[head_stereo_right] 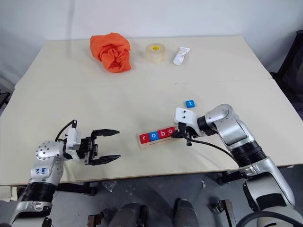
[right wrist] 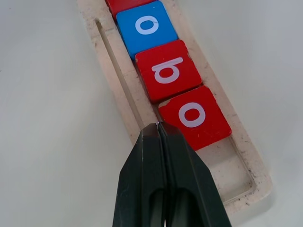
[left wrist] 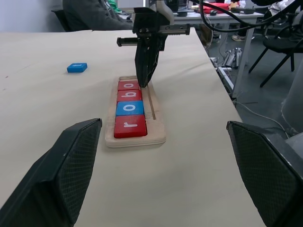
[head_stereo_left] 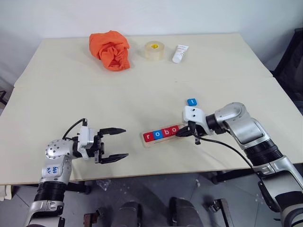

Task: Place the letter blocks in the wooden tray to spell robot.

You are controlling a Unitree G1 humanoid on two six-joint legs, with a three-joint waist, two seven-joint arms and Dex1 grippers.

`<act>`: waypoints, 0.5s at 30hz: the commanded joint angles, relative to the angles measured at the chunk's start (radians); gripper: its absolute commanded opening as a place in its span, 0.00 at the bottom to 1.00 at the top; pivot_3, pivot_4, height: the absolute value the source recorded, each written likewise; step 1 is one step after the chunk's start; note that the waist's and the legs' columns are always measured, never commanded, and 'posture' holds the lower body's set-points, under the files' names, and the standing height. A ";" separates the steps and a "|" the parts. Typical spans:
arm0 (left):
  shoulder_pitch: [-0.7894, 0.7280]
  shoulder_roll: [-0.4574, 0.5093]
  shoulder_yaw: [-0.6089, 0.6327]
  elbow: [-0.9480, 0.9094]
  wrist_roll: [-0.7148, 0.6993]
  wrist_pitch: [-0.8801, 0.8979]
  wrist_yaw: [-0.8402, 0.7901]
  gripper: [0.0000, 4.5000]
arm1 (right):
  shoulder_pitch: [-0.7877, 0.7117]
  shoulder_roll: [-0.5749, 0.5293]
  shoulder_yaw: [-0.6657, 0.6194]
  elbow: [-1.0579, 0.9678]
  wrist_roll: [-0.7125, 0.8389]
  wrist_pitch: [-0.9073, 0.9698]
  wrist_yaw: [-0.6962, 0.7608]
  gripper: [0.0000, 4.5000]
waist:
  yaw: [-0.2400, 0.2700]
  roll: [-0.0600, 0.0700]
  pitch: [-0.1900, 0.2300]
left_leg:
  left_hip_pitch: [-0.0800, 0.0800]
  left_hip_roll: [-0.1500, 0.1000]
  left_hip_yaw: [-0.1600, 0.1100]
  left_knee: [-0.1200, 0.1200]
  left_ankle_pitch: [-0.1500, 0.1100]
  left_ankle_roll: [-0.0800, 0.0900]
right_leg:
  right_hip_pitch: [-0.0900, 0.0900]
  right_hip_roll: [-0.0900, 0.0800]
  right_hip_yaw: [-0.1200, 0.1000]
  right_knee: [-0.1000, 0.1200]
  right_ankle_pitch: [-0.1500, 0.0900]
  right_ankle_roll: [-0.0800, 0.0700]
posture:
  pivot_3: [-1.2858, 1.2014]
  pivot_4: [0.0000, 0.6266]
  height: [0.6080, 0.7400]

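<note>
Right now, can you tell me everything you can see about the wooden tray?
The wooden tray is a long, narrow strip of pale wood with rounded corners and a shallow groove. It lies flat on the table near the front edge. Four letter blocks sit in a row in it: red r, blue o, red b and red o, slightly crooked. The last slot is empty. The right pincer, shut, is poised at that end, by the red o.

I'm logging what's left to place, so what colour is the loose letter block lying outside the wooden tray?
Blue. The small square letter block shows best in the left eye view.
</note>
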 commanded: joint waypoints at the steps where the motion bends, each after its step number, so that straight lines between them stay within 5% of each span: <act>1: 0.017 0.010 0.018 -0.034 -0.017 -0.002 0.010 1.00 | -0.020 -0.015 -0.016 -0.011 -0.001 -0.019 0.011 0.01 | 0.000 0.000 0.000 | 0.000 0.000 0.000 0.000 0.000 0.000 | 0.000 0.000 0.000 0.000 0.000 0.000 | 0.52 0.24 1.00; 8: 0.031 0.010 0.018 -0.051 -0.020 0.000 0.021 1.00 | -0.036 -0.025 -0.051 -0.038 0.036 0.004 0.038 0.01 | 0.000 0.000 0.000 | 0.000 0.000 0.000 0.000 0.000 0.000 | 0.000 0.000 0.000 0.000 0.000 0.000 | 0.52 0.24 1.00; 15: 0.047 0.011 0.019 -0.073 -0.022 0.005 0.031 1.00 | -0.164 0.058 -0.054 0.276 -0.032 -0.154 -0.075 0.01 | -0.009 0.000 0.000 | 0.000 0.000 0.000 0.000 0.000 0.000 | 0.000 0.000 0.000 0.000 0.000 0.000 | 0.52 0.24 1.00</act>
